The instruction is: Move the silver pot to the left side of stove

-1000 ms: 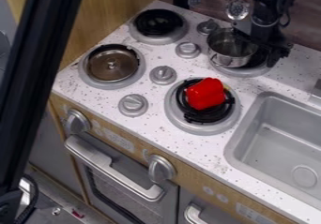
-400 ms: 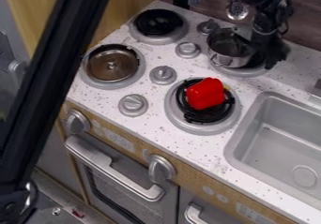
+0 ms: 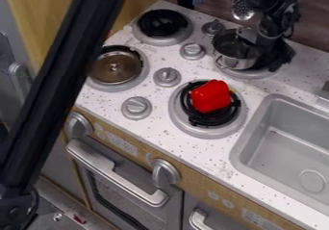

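Camera view, gripper (image 3: pixel 271 59): right beside silver pot (image 3: pixel 233 50); whether open or closed, I cannot tell.
Pot place: burner (image 3: pixel 252 74) near counter (image 3: pixel 300 82)'s back edge.
Pot axis: upright; loop handle (image 3: pixel 222 63) toward counter's front edge.

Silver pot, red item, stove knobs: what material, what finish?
Round silver metal pot: likely thin steel, polished; its wall mirrors its surroundings. Glossy red item on the front burner: probably hard plastic, given sharp white highlights. Round grey stove knobs: satin, soft sheen; painted plastic or metal, can't tell.
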`<state>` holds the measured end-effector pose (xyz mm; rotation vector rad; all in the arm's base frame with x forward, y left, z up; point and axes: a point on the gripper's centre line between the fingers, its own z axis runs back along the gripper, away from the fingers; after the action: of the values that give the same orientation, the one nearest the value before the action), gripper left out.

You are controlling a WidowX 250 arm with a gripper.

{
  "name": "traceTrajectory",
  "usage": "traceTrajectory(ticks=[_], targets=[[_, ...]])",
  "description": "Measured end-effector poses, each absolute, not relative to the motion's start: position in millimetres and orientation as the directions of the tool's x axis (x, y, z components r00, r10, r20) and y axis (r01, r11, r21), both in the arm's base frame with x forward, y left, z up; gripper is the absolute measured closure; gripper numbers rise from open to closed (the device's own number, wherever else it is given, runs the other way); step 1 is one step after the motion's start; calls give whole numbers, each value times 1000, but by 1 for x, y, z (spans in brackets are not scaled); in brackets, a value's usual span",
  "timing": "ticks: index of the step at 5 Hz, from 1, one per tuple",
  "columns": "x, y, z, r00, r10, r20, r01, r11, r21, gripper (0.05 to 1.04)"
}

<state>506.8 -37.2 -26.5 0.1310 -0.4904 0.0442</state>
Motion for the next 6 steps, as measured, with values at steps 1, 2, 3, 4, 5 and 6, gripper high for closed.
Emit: traceTrajectory(ticks=[1, 2, 3, 4, 5, 6], targets=[[509, -33, -26, 875, 19, 483, -80, 991, 106, 426], [509, -32, -28, 875, 22, 484, -81, 992, 101, 721], [501, -32, -37, 887, 23, 461, -77, 992, 97, 932], [494, -26, -35, 890, 11, 456, -64, 993, 100, 1006], [488, -4, -35, 895, -74, 439, 21, 992, 124, 1013], [493, 20, -19, 870, -135, 475, 72, 986, 147, 1013]])
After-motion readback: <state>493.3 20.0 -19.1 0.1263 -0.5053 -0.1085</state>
